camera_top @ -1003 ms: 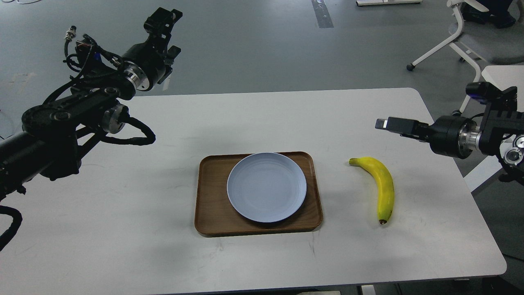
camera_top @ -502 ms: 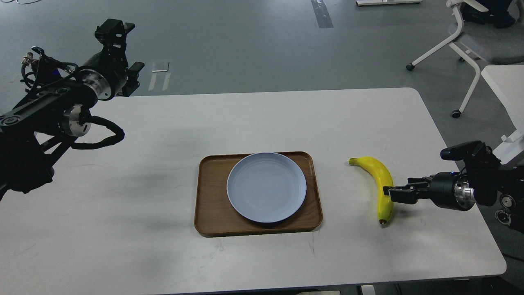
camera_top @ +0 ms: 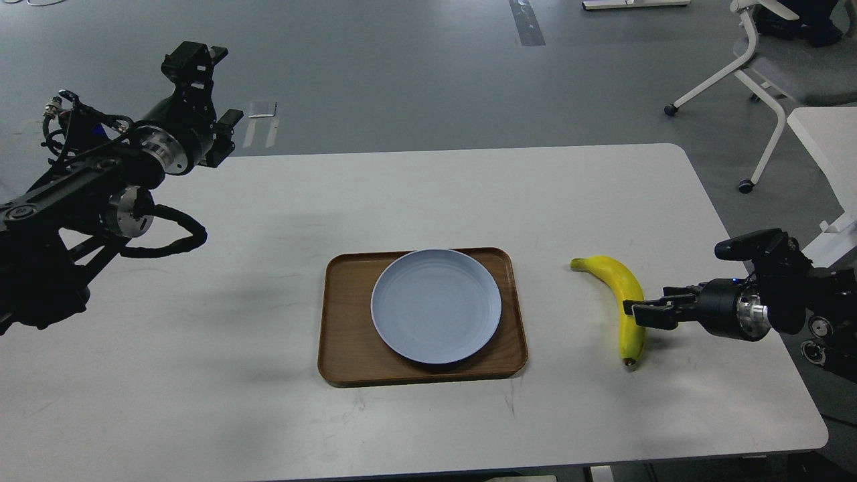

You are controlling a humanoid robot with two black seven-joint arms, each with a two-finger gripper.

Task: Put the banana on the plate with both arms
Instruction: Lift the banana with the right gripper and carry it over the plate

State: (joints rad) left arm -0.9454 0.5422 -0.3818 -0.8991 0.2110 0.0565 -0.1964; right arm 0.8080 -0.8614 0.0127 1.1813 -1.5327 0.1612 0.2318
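The yellow banana [camera_top: 622, 294] lies on the white table, right of the tray, with its dark tip toward me. The pale blue-grey plate [camera_top: 436, 306] sits empty on the brown wooden tray [camera_top: 341, 321]. My right gripper [camera_top: 637, 312] comes in low from the right, and its fingertips reach across the banana to its left edge near its lower half. Its fingers are dark, and I cannot tell how the jaws stand. The banana rests on the table. My left gripper [camera_top: 213, 88] is raised beyond the table's far left corner, open and empty, far from the plate.
The white table [camera_top: 428, 194] ends close to the right of the banana. A white office chair [camera_top: 770, 60] and another white table's corner [camera_top: 827, 134] stand at the back right. The grey floor lies beyond.
A second ago my right gripper hung high to the right of the banana. It has dropped to the banana. My left arm swung left and away from the table, then edged back slightly.
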